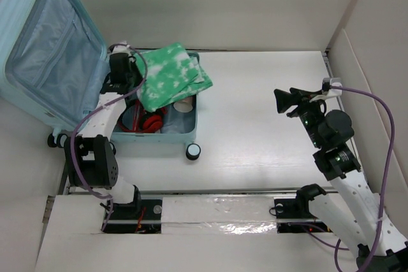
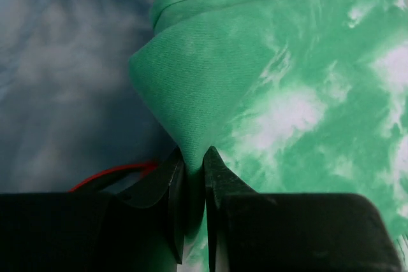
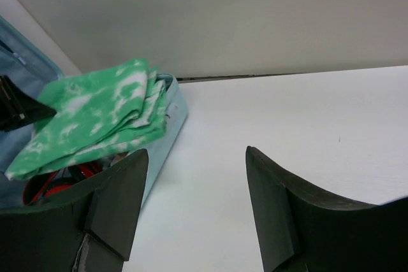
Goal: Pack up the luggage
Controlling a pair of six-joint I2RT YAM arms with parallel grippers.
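So the luggage (image 1: 48,49) is sitting open in the far-left corner of the worktop (image 1: 268,151). The lid is tipped up and back toward the left edge with its pale blue lining showing, and the base lies flat with one black-and-white wheel (image 1: 192,151) poking out at its near-right corner. The left end effector (image 2: 194,157) is reaching over the base and has its fingers pinched tight on a fold at the left edge of a folded green-and-white tie-dye cloth (image 1: 172,74). From the left wrist view you can see the fabric bunched into a little peak right where the tips squeeze it. The cloth is spread over the far end of the base, and its right edge sticks out a bit past the rim. Underneath it, down in the base, there's something red (image 1: 150,121) that looks like headphones, plus a small white round thing (image 1: 183,105) I can't really make out. The right end effector (image 1: 285,102) is well apart from all that, hovering over the right side of the worktop, pointed toward the luggage with its fingers spread wide and nothing between them.
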